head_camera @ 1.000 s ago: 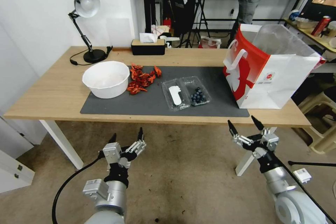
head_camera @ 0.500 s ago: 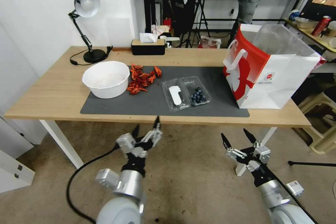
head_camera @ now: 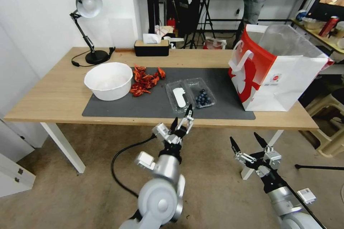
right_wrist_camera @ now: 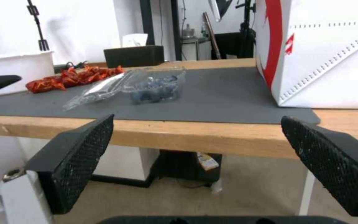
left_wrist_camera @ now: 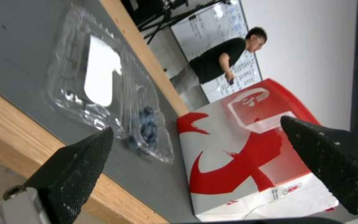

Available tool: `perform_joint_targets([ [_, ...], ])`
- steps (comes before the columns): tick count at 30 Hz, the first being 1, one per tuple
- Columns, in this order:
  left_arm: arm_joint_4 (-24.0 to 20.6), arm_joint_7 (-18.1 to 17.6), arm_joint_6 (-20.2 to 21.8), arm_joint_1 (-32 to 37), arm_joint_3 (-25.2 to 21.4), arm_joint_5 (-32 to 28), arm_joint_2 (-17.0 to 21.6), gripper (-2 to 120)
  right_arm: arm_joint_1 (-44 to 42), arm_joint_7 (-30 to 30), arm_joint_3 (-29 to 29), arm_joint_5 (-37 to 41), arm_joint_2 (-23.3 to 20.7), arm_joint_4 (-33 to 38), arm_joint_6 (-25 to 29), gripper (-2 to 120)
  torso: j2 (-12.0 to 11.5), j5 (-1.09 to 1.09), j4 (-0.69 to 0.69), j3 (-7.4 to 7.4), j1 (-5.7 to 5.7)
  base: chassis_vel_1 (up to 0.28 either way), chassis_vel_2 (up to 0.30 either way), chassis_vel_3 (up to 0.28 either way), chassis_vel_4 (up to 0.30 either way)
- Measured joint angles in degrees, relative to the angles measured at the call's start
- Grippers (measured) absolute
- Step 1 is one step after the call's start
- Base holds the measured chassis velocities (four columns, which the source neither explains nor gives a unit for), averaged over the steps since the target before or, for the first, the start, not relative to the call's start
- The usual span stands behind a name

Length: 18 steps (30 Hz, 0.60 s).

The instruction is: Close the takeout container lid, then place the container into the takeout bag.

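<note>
Left gripper (head_camera: pixel 182 117) advanced toward takeout container (head_camera: pixel 203 97), open

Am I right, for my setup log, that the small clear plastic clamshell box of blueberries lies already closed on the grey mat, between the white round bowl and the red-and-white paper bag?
Not quite. The clear plastic clamshell box lies open, its labelled lid flat beside it, as the head view shows. It does lie on the grey mat, between the white round bowl and the red-and-white paper bag.

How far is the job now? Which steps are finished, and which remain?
Nothing is finished: the lid lies open flat beside the takeout container on the mat. In hand: the open left gripper is at the table's front edge, near the lid. Left: closing, then loading the takeout bag. The right gripper waits open in front of the table.
</note>
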Motion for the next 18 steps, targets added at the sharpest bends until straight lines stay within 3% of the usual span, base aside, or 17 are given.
perform_joint_targets([
  [6, 2.3, -3.5, 1.8, -3.8, 0.7, -2.6, -1.6, 100, 0.1, 0.5, -0.2, -0.8, 0.4, -0.2, 0.0, 100, 0.0, 0.0, 0.01, -0.01, 0.0, 0.0, 0.0, 0.0, 0.0],
  [18, 9.4, -6.7, 1.9, -10.3, 2.1, -4.3, -6.6, 100, -0.3, 0.6, -0.2, -1.1, 1.1, 0.3, -0.1, 100, 0.0, 0.0, 0.0, 0.0, 0.0, 0.0, 0.0, 0.0, 0.0],
])
